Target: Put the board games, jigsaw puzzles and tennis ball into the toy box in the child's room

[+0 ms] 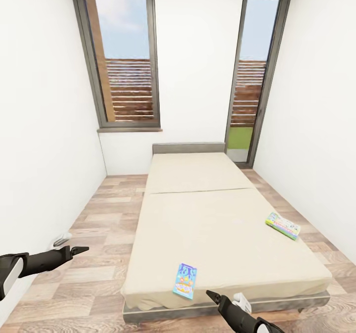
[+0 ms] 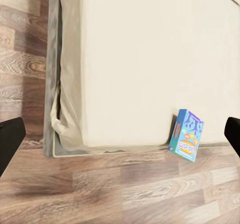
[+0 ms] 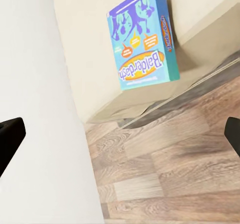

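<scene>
- The right gripper (image 1: 213, 293) hangs low at the foot of the bed (image 1: 207, 214), just short of the frame; its wrist view shows the two dark fingertips (image 3: 11, 134) far apart at the picture's edges, so the jaws stand wide and hold nothing.
- The left gripper (image 1: 81, 249) is out over the wooden floor (image 1: 94, 273), to the left of the bed and well apart from it; its fingertips (image 2: 10, 136) are also spread wide, nothing between them, nothing touched.
- The blue-purple board game (image 1: 185, 280) lies flat on the mattress near the foot edge, just beside the right gripper but not touching it; the right wrist view shows its printed cover (image 3: 142, 39) clearly.
- The green-edged board game (image 1: 283, 225) lies farther, at the right edge of the mattress, a little turned.
- Beyond are the grey headboard (image 1: 188, 148) and two tall windows (image 1: 123, 56).
- My judgement: both bed games are not yet picked, so this part of the task is only at the beginning; the nearer game seems the first one to take; what is already in the toy box I cannot tell.
</scene>
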### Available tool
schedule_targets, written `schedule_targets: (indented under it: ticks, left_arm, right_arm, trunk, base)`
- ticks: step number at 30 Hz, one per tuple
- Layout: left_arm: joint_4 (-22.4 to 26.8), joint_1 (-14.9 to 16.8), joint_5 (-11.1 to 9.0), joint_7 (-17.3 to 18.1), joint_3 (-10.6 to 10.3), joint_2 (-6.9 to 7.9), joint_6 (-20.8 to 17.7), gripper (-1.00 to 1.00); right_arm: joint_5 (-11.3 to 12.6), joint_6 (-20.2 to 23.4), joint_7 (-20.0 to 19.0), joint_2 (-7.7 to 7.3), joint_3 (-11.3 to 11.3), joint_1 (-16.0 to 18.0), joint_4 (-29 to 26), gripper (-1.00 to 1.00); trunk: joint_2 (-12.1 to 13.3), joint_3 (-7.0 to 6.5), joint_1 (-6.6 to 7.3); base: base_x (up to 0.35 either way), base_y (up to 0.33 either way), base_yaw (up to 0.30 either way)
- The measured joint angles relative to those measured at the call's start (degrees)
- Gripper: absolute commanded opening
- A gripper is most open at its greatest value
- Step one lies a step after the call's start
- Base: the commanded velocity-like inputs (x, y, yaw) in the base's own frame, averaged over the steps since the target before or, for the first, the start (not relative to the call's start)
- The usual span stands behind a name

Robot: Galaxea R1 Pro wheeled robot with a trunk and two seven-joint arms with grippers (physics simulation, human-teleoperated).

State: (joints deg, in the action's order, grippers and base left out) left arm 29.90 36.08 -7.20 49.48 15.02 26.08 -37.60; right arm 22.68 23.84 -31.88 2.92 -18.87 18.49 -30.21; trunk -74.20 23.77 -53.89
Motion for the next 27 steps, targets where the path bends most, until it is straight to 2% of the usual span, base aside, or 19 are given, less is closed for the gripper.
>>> schedule_targets:
  ticks: [20,27]
  left_arm:
    - [0.0,0.0,-0.04,0.07,0.0,-0.06,0.03,1.0]
    - [0.0,0.0,-0.05,0.08,0.05,-0.06,0.0,1.0]
  right_arm:
    - [1.1,-0.37,-0.49,-0.04,-0.14,-0.07,0.01,1.0]
    - [2.22,-0.55,-0.12,0.19,-0.04,-0.05,0.0,1.0]
  trunk:
    - [-8.03,3.59,-4.39]
    - [-10.83,4.85,-5.93]
  base:
    - [0.0,0.0,0.0]
    - [0.0,0.0,0.0]
